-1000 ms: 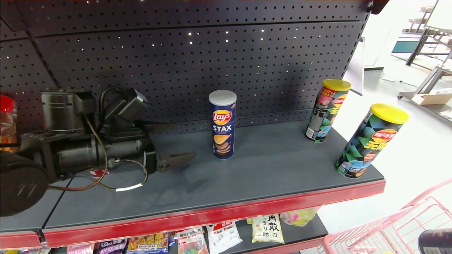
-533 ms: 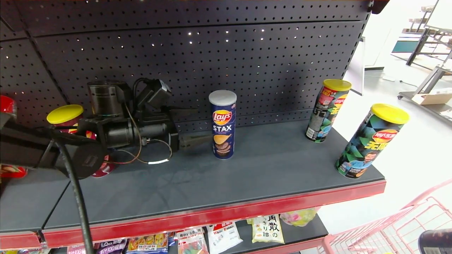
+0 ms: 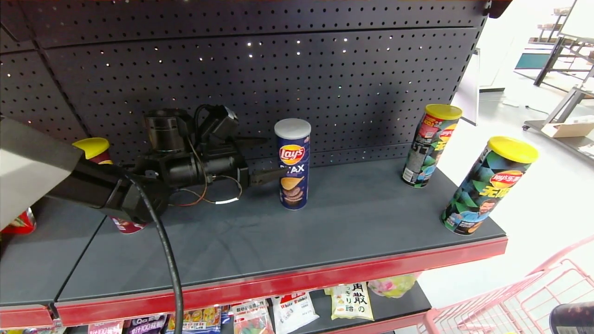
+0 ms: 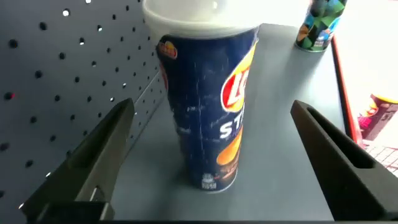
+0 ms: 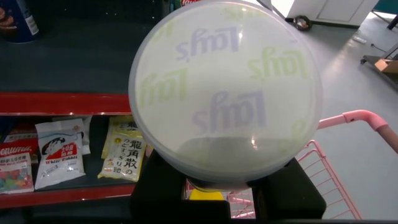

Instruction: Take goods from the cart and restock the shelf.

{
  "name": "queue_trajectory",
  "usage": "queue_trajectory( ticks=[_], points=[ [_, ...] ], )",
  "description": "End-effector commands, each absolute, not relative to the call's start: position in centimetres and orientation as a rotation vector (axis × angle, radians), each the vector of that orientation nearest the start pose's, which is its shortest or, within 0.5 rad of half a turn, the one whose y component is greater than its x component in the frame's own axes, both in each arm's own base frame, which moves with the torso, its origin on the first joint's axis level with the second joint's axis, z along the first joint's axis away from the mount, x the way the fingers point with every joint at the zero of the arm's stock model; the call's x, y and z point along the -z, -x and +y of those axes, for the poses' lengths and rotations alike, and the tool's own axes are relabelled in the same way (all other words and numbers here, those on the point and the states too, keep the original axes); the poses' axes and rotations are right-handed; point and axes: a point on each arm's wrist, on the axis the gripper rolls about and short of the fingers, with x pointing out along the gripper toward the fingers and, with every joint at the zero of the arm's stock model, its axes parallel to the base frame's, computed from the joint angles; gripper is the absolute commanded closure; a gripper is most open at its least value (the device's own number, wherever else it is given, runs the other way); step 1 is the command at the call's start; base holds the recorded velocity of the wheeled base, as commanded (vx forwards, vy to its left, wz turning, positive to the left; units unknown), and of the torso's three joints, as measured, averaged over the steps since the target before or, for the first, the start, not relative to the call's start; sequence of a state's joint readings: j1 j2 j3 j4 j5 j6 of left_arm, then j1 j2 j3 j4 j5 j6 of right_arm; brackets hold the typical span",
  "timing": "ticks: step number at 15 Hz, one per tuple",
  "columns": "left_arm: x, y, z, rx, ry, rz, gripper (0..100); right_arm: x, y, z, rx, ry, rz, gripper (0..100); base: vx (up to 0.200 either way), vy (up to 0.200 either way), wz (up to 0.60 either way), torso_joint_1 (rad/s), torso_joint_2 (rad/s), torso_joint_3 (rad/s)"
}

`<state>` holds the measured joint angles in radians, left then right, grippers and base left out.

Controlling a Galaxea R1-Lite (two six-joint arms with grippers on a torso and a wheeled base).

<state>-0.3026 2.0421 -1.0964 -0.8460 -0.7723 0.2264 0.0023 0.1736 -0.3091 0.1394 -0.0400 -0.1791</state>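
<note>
A blue chips can point(image 3: 292, 163) with a pale lid stands upright mid-shelf on the dark shelf board point(image 3: 362, 218). My left gripper point(image 3: 271, 157) is open around it, one finger toward the pegboard and one toward the shelf front. In the left wrist view the blue can point(image 4: 208, 106) stands between the spread fingers point(image 4: 93, 168) of the left gripper point(image 4: 212, 112), not clamped. In the right wrist view, a chips can with a translucent lid point(image 5: 227, 93) hangs above the pink cart, held in my right gripper; its fingers are hidden under the can.
Two green cans with yellow lids point(image 3: 431, 146) point(image 3: 489, 185) stand at the shelf's right end. A red can with a yellow lid point(image 3: 95, 148) sits behind my left arm. The pink cart point(image 3: 510, 297) is at lower right. Snack bags point(image 3: 292, 311) fill the lower shelf.
My left arm has moved right along the shelf and in toward the pegboard. Its open fingers now straddle the blue can. The red can behind it has come into sight.
</note>
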Motion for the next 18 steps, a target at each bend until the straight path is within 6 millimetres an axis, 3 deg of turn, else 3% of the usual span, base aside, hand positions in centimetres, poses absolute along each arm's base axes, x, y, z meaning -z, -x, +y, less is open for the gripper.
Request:
queue_trajectory(
  ticks=[1, 8, 13, 18],
  points=[
    [-15.9, -37.9, -13.6, 1.084, -0.178, -0.026, 0, -15.0, 3.0, -0.1, 0.036, 0.180, 0.008, 100, 0.000, 0.000, 0.00, 0.000, 0.00, 0.000],
    [-16.2, -38.3, -15.0, 1.186, -0.129, -0.032, 0, -14.9, 3.1, -0.1, 0.038, 0.179, 0.005, 100, 0.000, 0.000, 0.00, 0.000, 0.00, 0.000],
    [-15.7, -40.9, -16.2, 1.182, -0.140, -0.074, 0, -15.1, 3.1, -0.1, 0.039, 0.179, 0.000, 100, 0.000, 0.000, 0.00, 0.000, 0.00, 0.000],
    [-14.9, -41.6, -17.7, 1.218, -0.138, -0.078, 0, -15.0, 3.0, -0.1, 0.038, 0.179, 0.005, 100, 0.000, 0.000, 0.00, 0.000, 0.00, 0.000]
  ],
)
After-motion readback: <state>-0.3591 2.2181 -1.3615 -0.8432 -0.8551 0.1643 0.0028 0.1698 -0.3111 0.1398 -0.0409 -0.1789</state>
